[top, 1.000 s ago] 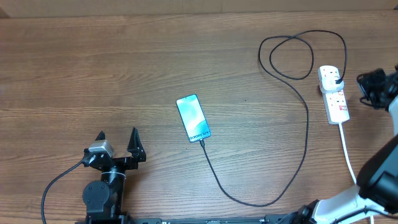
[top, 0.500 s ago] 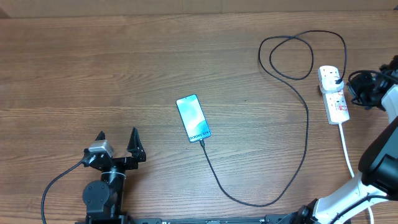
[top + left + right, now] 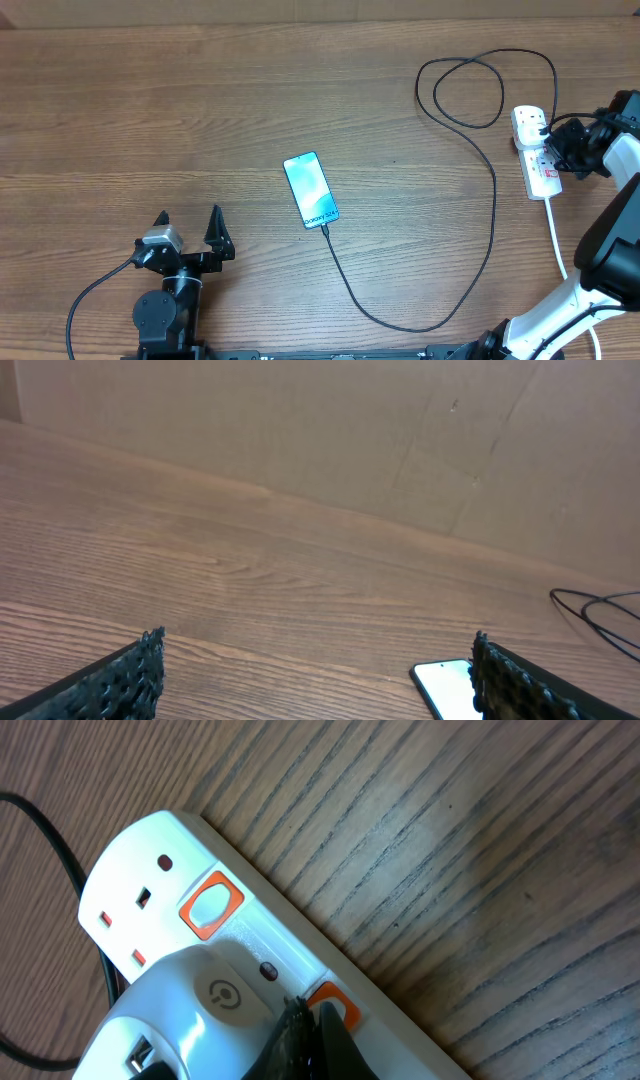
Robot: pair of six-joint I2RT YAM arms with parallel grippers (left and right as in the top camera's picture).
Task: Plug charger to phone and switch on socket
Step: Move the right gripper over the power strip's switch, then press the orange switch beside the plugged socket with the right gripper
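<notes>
The phone (image 3: 311,190) lies near the table's middle with its teal screen up; its corner also shows in the left wrist view (image 3: 445,685). The charger's black cable (image 3: 494,190) runs from the phone's near end in a wide curve and a loop to the socket (image 3: 535,150), a white power strip at the far right. My right gripper (image 3: 558,145) is shut, and its fingertips (image 3: 320,1010) touch an orange switch (image 3: 335,1003) on the strip (image 3: 150,850), beside a white adapter (image 3: 190,1010). My left gripper (image 3: 188,225) is open and empty, left of the phone; its fingers show apart in the left wrist view (image 3: 320,685).
The strip's thick white cord (image 3: 560,250) runs toward the near right edge. A second orange switch (image 3: 212,905) sits further along the strip. A cardboard wall (image 3: 300,430) stands behind the table.
My right gripper has moved left from beside the power strip onto it. The left arm, the phone and the cable have not moved.
</notes>
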